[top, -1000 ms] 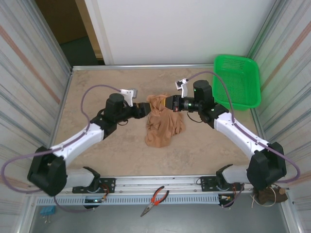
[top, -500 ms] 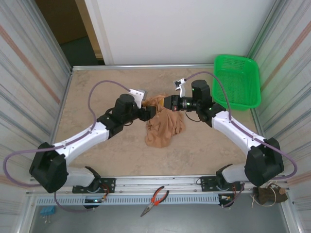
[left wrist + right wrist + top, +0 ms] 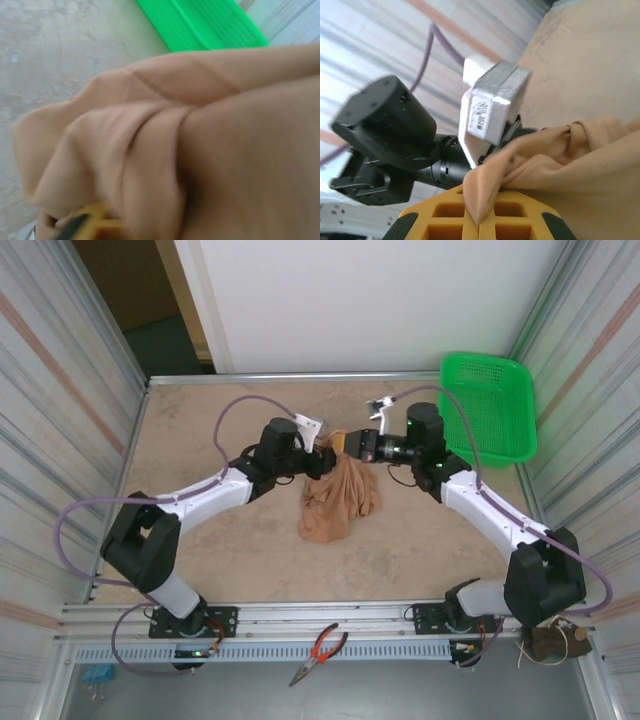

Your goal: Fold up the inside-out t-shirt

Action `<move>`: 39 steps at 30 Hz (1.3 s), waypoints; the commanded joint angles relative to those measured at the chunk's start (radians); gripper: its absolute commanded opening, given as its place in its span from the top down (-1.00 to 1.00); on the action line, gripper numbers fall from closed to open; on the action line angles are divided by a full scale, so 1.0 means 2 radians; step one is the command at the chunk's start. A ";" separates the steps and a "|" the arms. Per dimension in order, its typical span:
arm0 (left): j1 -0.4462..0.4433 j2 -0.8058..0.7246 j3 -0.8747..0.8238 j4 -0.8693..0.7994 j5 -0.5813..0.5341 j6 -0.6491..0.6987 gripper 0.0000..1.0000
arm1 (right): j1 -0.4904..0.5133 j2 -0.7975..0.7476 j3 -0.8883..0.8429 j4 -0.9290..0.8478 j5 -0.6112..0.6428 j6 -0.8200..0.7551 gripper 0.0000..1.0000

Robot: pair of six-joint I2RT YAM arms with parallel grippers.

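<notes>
**Tan t-shirt pinched at its far end by both grippers**

The plain tan, thin-fabric t-shirt (image 3: 338,502) is found bunched into a narrow heap at the middle of the beige stone-patterned table (image 3: 200,420). Its long axis is laid from far to near. The narrow far end is gathered up between the two arms, and the broader near end is spread on the table, leaning slightly to the left. No sleeve or collar can be told apart in the folds.

The far end is gripped from the right by the right gripper (image 3: 350,445). In the right wrist view its yellow fingers (image 3: 445,215) are seen closed together, with a ridge of the fabric (image 3: 590,165) nipped between them. The same end is met from the left by the left gripper (image 3: 326,456), whose jaws are closed. In the left wrist view the cloth (image 3: 225,150) is drawn in folds down to one yellow finger (image 3: 87,223), so a hold on the fabric is taken.

A bright green rectangular plastic mesh basket (image 3: 488,410) is set at the far right corner, well apart from the t-shirt, with its mesh floor in plain sight.

Red-handled pliers (image 3: 320,652) are laid on the rail nearest the bases.
</notes>
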 commanded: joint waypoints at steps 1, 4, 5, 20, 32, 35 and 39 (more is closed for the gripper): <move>0.035 -0.034 -0.019 0.081 0.130 -0.061 1.00 | -0.044 -0.017 -0.025 0.058 -0.032 0.039 1.00; 0.061 -0.071 -0.042 0.152 0.207 -0.124 1.00 | -0.058 0.013 -0.033 0.041 -0.018 0.019 1.00; 0.068 -0.079 -0.043 0.169 0.234 -0.141 1.00 | -0.057 0.029 -0.034 0.042 -0.005 0.016 1.00; 0.107 -0.022 -0.036 0.475 0.326 -0.394 1.00 | -0.019 0.036 -0.017 -0.085 0.152 -0.012 0.04; 0.107 -0.010 -0.022 0.492 0.346 -0.413 1.00 | 0.023 -0.072 0.075 -0.207 0.170 -0.125 -0.28; 0.103 -0.018 -0.019 0.475 0.349 -0.402 1.00 | 0.045 -0.036 0.112 -0.218 0.182 -0.146 -0.37; 0.096 -0.024 -0.014 0.460 0.353 -0.394 1.00 | 0.053 0.013 0.137 -0.216 0.189 -0.160 -0.42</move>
